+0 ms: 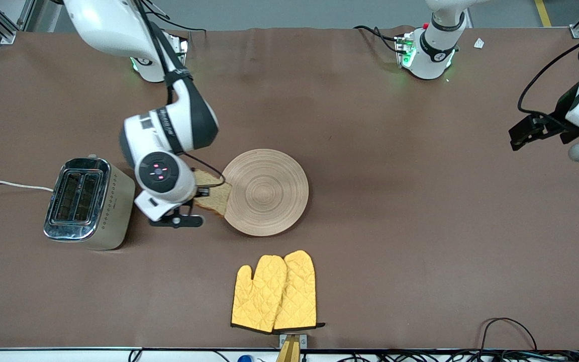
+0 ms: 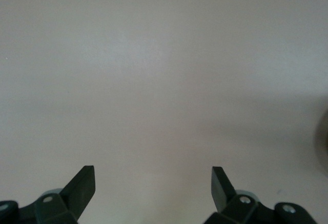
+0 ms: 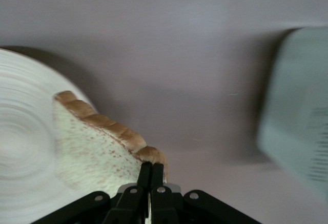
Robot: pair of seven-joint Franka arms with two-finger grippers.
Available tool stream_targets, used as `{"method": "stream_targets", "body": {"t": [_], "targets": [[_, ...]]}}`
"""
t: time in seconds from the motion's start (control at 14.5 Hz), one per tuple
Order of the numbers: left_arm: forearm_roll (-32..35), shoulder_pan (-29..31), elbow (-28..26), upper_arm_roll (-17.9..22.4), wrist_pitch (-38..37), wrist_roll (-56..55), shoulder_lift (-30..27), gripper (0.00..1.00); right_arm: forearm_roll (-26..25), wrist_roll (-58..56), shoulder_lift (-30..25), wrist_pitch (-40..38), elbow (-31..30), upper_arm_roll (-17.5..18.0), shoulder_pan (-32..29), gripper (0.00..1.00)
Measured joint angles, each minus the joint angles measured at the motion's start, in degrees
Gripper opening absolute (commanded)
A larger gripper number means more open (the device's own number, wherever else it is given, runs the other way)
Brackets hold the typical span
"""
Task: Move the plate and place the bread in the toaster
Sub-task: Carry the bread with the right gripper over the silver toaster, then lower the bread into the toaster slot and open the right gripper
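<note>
My right gripper (image 1: 199,193) is shut on the crust edge of the bread (image 1: 214,197), a brownish speckled slice, and holds it at the rim of the plate (image 1: 269,193) on the toaster's side. In the right wrist view the shut fingers (image 3: 152,166) pinch the bread (image 3: 92,142), with the plate (image 3: 20,147) on one side and the toaster (image 3: 302,111) on the other. The toaster (image 1: 86,201) stands toward the right arm's end of the table, slots up and empty. My left gripper (image 1: 520,136) waits open and empty (image 2: 154,175) over bare table at the left arm's end.
A pair of yellow oven mitts (image 1: 275,291) lies nearer to the front camera than the plate. The toaster's white cord (image 1: 8,185) runs off the table's end. Cables (image 1: 510,332) lie along the front edge.
</note>
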Motion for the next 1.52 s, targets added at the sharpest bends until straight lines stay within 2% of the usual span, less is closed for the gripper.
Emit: {"method": "stream_targets", "body": {"t": [0.21, 0.41, 0.69, 1.03, 1.52], "targets": [[-2.60, -5.65, -2.21, 7.47, -0.70, 0.25, -2.95, 1.00, -6.60, -9.62, 0.00, -6.94, 5.27, -0.91, -3.84, 0.01], [-3.48, -10.17, -5.54, 10.80, -0.72, 0.23, -4.75, 1.00, -12.90, -19.30, 0.02, -10.06, 7.43, -2.12, -7.31, 0.00], [-4.25, -11.46, -6.75, 11.45, -0.71, 0.19, -5.20, 1.00, -20.40, -29.98, 0.03, -10.48, 8.56, -5.80, -8.77, 0.00], [-4.34, -11.55, -6.94, 11.47, -0.71, 0.20, -5.18, 1.00, -28.08, -31.83, 0.38, -10.71, 8.58, -7.74, -8.78, 0.01], [-4.52, -11.98, -7.61, 11.46, -0.73, 0.21, -5.10, 1.00, -28.81, -22.85, 1.99, -10.80, 6.87, -8.39, -9.26, 0.01]]}}
